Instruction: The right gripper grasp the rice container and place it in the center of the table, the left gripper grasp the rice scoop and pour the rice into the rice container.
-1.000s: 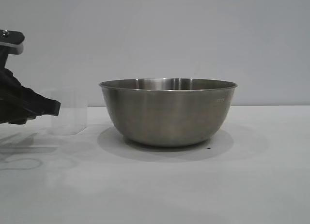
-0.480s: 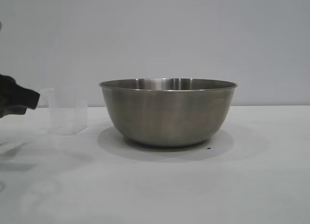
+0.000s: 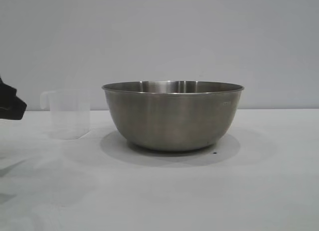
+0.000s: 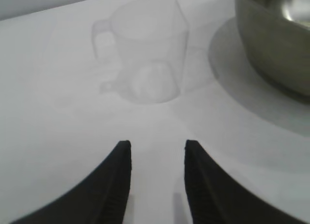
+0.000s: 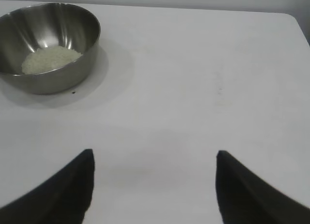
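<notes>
White table (image 3: pixel 159 201), pale grey wall.

Rice scoop (image 3: pixel 69 114) stands upright beside the rice container (image 3: pixel 172 115) — apart.

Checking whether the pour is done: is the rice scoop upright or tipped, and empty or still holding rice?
Upright and empty: the rice scoop stands on the table, clear inside, and the rice lies in the rice container.
</notes>
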Controlling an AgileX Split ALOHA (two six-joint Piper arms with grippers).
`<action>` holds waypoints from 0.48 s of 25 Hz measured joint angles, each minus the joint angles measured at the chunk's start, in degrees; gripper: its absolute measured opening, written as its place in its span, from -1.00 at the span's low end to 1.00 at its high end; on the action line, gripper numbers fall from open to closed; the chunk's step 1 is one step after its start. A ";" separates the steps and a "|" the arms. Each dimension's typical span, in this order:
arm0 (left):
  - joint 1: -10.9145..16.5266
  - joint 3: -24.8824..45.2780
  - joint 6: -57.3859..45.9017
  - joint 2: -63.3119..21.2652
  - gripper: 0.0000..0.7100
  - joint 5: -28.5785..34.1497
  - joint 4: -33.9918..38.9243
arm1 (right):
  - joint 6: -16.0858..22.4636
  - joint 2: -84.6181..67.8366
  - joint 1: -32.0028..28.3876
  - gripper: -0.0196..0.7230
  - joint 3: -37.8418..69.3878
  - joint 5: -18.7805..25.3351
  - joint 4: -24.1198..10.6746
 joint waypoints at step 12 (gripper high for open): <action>0.00 -0.74 0.12 -4.96 -0.36 12.89 -1.96 | 0.00 0.00 0.00 0.27 0.00 0.00 0.00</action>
